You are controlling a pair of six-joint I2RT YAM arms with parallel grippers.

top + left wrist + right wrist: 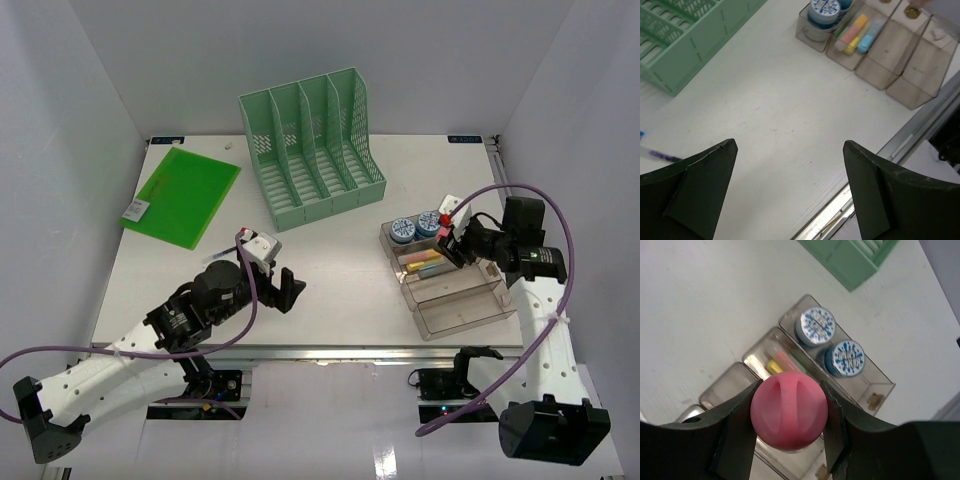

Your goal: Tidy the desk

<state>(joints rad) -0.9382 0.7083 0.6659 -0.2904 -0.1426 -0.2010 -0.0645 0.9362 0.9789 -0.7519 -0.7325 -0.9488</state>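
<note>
A: What is on the left side?
B: Flat green plastic folder (182,195), at far-left corner of the large white desk (340,260); the desk lies under everything. Left gripper (789,150) hangs over bare top, jaws spread wide, nothing btw them.
A: And more to the right?
B: Green slotted file rack (312,150) at the back, approx. middle. Then clear plastic stepped tray (460,315). Right gripper (790,395) is above it, jaws pinching a round pink ball (789,415).

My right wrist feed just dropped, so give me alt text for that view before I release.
The right gripper is shut on a pink grooved ball, over the clear tray. One compartment holds two blue-lidded tins and the next pink and yellow highlighters; the green file rack shows at the top, on the white desk.
</note>
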